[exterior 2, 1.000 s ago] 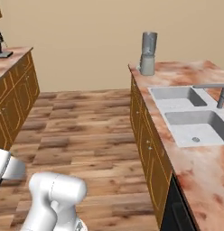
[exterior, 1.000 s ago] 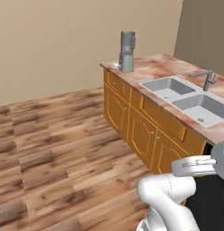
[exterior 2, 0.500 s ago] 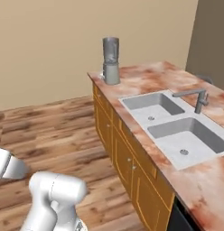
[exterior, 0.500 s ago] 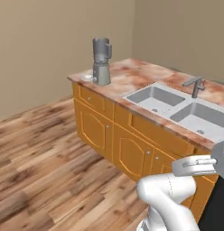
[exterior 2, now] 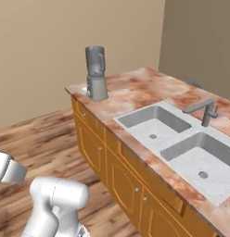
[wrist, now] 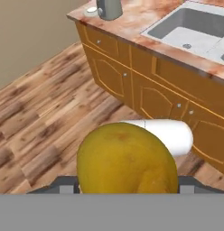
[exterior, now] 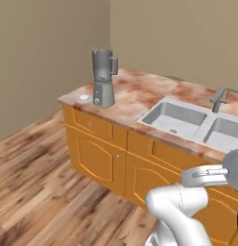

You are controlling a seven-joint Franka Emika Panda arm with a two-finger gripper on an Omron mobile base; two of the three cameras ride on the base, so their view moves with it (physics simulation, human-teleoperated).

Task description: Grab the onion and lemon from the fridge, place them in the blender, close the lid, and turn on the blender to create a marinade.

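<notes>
Swinging with the driving base, both base views now show the blender (exterior: 103, 77) nearer centre, more of its surface (exterior 2: 135, 95) in frame. Low centre in the hand view, the lemon (wrist: 127, 162) sits clamped in the tool (wrist: 127, 182), finger tips hidden behind it. Smooth, round, firm and probably light, it could slip; a hold across its widest part looks safest. Upper left, the flat white lid (exterior: 84, 98) lies beside the translucent jar on mottled reddish stone over orange cabinets (exterior: 99, 153).
</notes>
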